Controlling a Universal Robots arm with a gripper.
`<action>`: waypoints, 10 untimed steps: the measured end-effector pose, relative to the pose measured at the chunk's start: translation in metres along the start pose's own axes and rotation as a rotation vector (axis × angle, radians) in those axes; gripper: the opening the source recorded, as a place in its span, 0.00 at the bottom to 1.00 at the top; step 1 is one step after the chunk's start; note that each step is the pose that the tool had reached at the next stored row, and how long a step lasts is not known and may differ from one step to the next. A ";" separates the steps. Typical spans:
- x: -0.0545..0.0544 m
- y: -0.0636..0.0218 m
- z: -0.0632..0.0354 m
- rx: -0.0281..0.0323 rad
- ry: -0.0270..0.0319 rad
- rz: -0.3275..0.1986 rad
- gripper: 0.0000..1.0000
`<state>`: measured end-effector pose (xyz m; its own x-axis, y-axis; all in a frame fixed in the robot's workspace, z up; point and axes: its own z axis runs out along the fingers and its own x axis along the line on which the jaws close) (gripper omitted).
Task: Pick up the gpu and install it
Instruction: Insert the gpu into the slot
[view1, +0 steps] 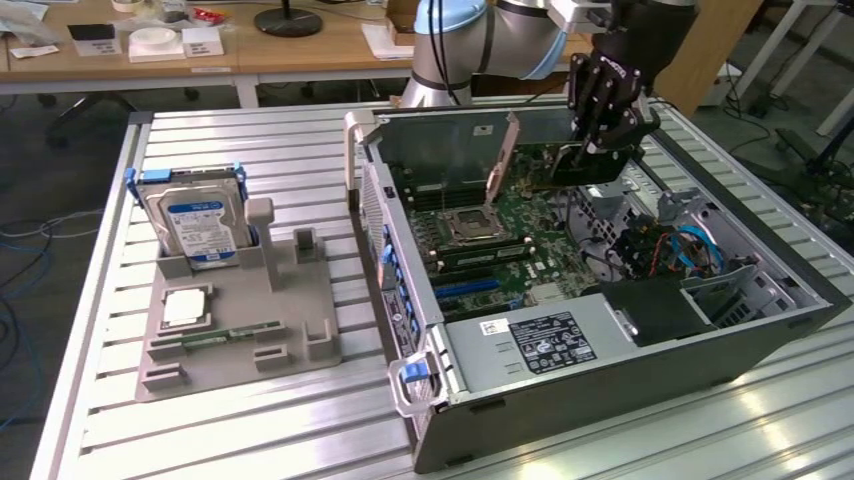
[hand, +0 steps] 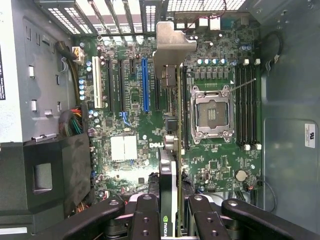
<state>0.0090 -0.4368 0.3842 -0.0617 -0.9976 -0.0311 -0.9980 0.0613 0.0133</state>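
The gripper (view1: 603, 140) pinches the gpu (view1: 589, 167) in the upper right of the exterior view and holds it on edge over the motherboard (view1: 514, 225) inside the open case (view1: 601, 385). In the wrist view the fingers (hand: 145, 217) press on both faces of the card. Seen edge-on, it is a thin dark board with a black cooler bearing a green logo. Its pale metal bracket (hand: 174, 45) is at the far end, and the card appears between the blue slot (hand: 145, 85) and the socket (hand: 212, 112).
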 end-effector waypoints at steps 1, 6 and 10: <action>0.000 0.0000 0.0001 0.0000 -0.0001 0.000 0.27; 0.001 0.0023 0.0005 0.0000 -0.0001 0.000 0.27; 0.001 0.0036 0.0018 0.0000 -0.0001 0.000 0.27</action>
<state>0.0054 -0.4375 0.3825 -0.0617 -0.9976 -0.0312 -0.9980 0.0613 0.0133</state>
